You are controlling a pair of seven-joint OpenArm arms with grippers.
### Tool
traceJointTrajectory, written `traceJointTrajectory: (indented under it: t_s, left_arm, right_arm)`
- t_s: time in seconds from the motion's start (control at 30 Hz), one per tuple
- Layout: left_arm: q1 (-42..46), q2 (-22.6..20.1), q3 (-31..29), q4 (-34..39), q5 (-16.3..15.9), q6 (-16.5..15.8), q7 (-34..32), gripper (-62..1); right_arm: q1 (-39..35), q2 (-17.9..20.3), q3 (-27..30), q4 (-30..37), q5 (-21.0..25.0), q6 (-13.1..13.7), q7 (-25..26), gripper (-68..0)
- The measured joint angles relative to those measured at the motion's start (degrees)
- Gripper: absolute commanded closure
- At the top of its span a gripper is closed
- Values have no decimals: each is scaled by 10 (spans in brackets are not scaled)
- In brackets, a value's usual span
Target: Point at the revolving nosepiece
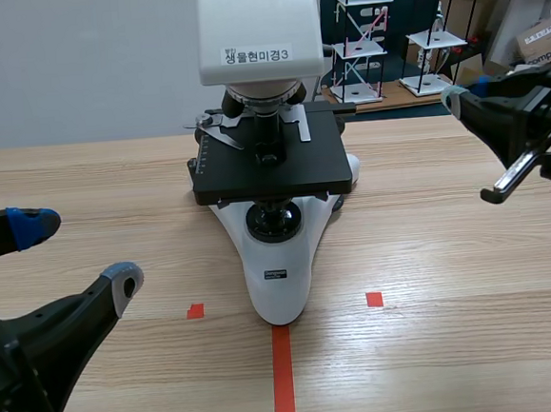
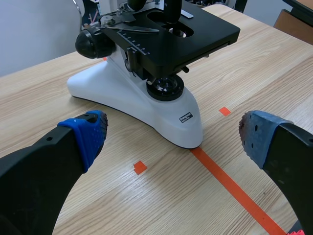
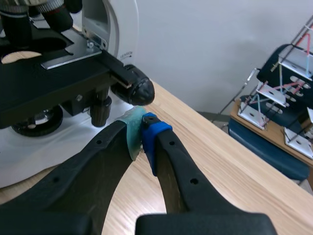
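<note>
Right hand (image 3: 142,131), pads (image 3: 131,128) together, beside microscope (image 1: 279,277); revolving nosepiece (image 1: 265,94) barely visible.

The right gripper (image 3: 143,131) has its 2 fingers pressed together, pads meeting on nothing, tips just beside the black knob (image 3: 138,90) at the edge of the white microscope's (image 3: 110,24) dark stage (image 3: 44,83). Objective lenses (image 3: 57,17) hang above the stage. The table (image 3: 215,156) is light wood.

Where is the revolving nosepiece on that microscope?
In the scene view, the revolving nosepiece sits at the middle, just under the white head and above the black stage.
</note>
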Motion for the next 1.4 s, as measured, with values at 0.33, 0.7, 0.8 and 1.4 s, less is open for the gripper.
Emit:
traceJointTrajectory:
  t_s: [0.33,0.7,0.8,1.4]
  left_arm:
    - [0,0,0,0,0,0,0,-568]
    - [0,0,0,0,0,0,0,-568]
    - [0,0,0,0,0,0,0,-568]
    - [0,0,0,0,0,0,0,-568]
  right_arm:
    - [132,0,-76,-77,-17,66,7,2]
    - [226,-1,-144,-139,-45,101,42,2]
    - [241,-1,-151,-139,-47,116,53,2]
    - [254,-20,-163,-139,-67,116,43,2]
